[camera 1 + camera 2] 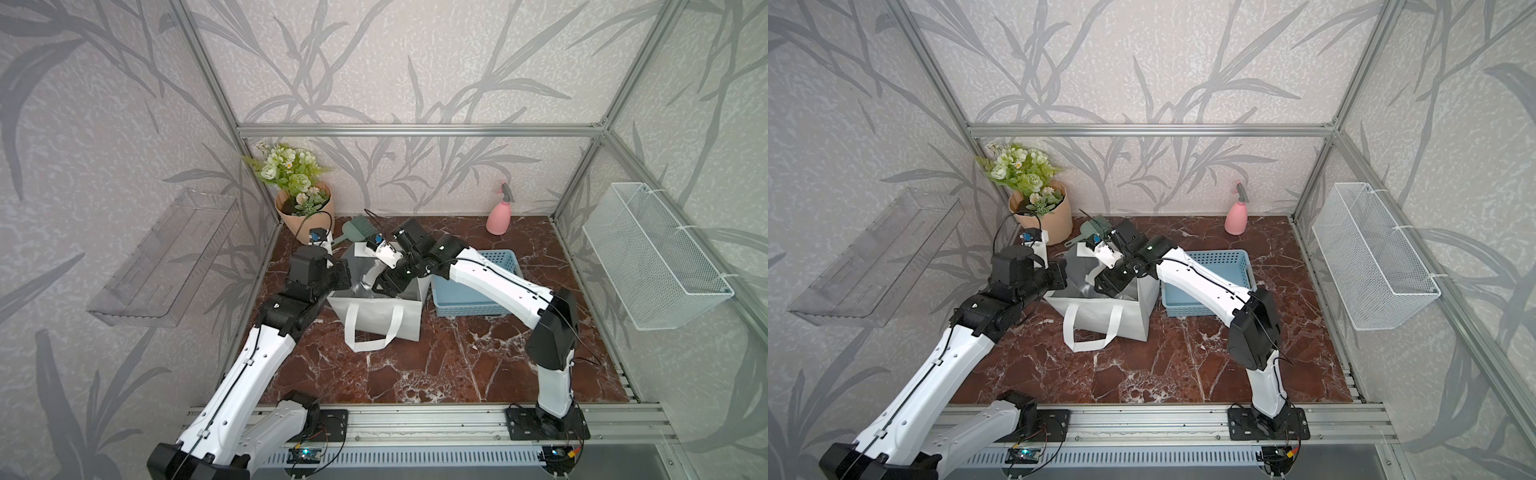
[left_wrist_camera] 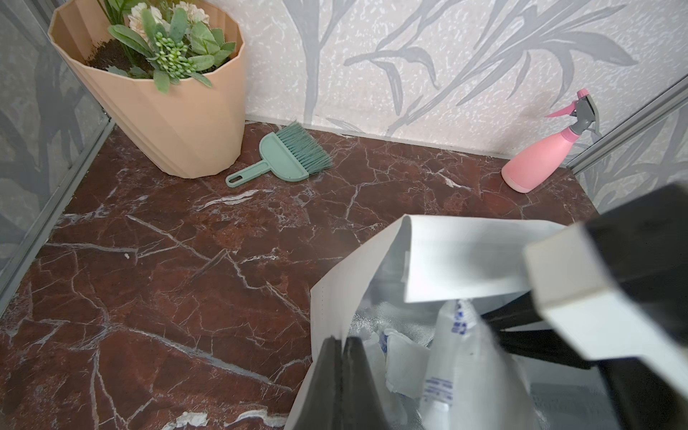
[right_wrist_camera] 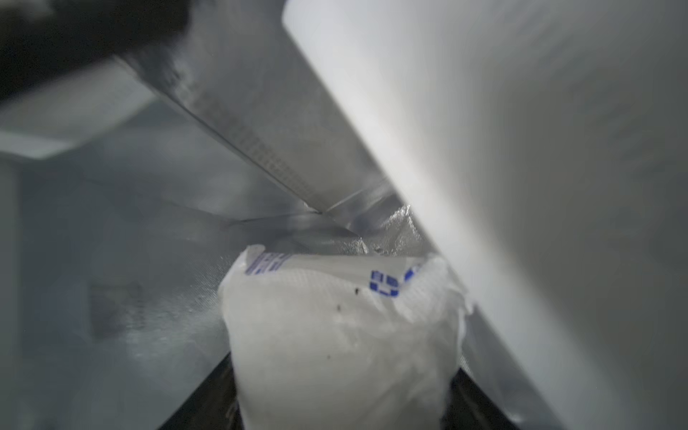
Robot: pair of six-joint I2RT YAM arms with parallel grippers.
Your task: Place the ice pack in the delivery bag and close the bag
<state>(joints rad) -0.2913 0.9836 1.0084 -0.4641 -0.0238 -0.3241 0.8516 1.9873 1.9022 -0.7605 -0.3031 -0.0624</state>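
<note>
Foil lining [image 3: 111, 260]: surrounds the right gripper [image 1: 380, 286], which is down inside the bag [image 1: 386, 311] mouth.
Pack [image 3: 335, 335]: white with blue print, clamped between the right jaws. It hangs ahead of them within the bag and is not yet let go.
Left gripper [image 2: 342, 379]: jaws together on the bag's rim, seemingly pinching it and holding the mouth open.
Done: carry and entry, by the look of it.
Left to do: open the right jaws, then lift out clear of the rim.
Edges: the bag's white wall is just beside the right gripper and could snag on the way out.
Room: the foil floor ahead of the pack looks open. Whitish shapes beside it may be reflections; cannot tell. The basket [image 1: 478, 307] sits under the right forearm, just beside the bag.
</note>
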